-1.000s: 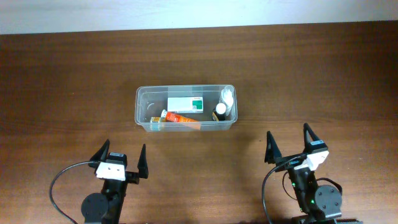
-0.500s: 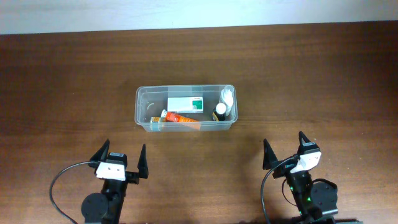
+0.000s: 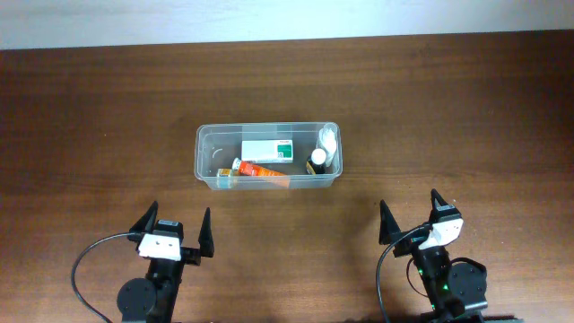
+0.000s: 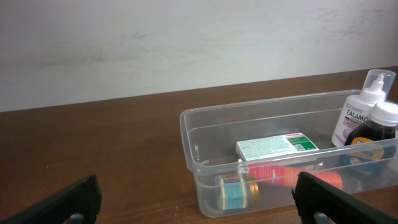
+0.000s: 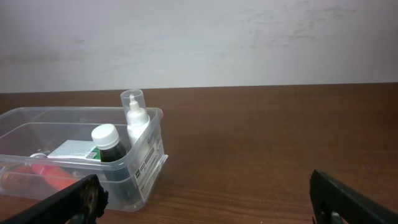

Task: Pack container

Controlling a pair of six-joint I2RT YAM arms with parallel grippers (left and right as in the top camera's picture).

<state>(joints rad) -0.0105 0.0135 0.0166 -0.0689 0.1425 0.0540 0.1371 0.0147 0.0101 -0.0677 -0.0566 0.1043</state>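
The clear plastic container (image 3: 204, 144) stands at the table's middle. In it lie a white and green box (image 3: 267, 150), an orange tube (image 3: 260, 170), a small jar (image 3: 223, 175), a dark bottle with a white cap (image 3: 317, 161) and a white bottle (image 3: 329, 140). The container also shows in the left wrist view (image 4: 205, 130) and the right wrist view (image 5: 146, 165). My left gripper (image 3: 179, 231) is open and empty, near the front edge, left of the container. My right gripper (image 3: 413, 215) is open and empty, front right of the container.
The brown wooden table (image 3: 448, 108) ends at a white wall along the far edge. A black cable (image 3: 85, 260) loops beside the left arm's base.
My right gripper has drawn back a little toward the front and left since one second ago. The left arm and the container's contents have not moved.
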